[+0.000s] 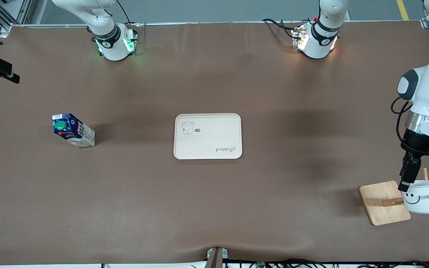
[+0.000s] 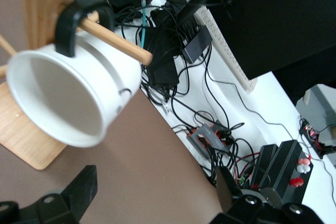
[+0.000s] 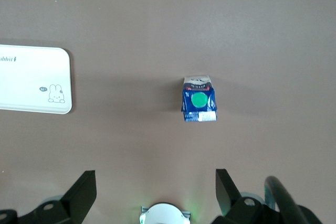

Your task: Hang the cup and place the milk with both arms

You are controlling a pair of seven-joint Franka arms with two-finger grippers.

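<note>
Fingers of the left gripper (image 2: 152,192) are spread wide and hold nothing; the gripper hangs over the cup (image 1: 422,196) at the left arm's end of the table, one black finger (image 1: 408,175) coming down just beside the mug's rim in the front view, though whether it touches the rim cannot be told. In the left wrist view both fingertips stand apart from the mug, with brown table between them. The cup hangs by its black loop handle (image 2: 79,24) on a wooden peg (image 2: 118,40) of the rack, whose flat wooden base (image 1: 384,203) lies on the table — the mug is tilted, mouth turned toward the left wrist camera, smiley face toward the front camera. The right gripper (image 3: 155,192) is up high with its fingers likewise spread and empty, off to the left of the milk (image 1: 73,130) in the front view, and that arm is moving. The milk stands upright on the table toward the right arm's end, long axis vertical, green cap (image 3: 199,100) facing straight up — well apart from the cream tray (image 1: 207,136) that lies flat at the table's middle, carrying nothing.
</note>
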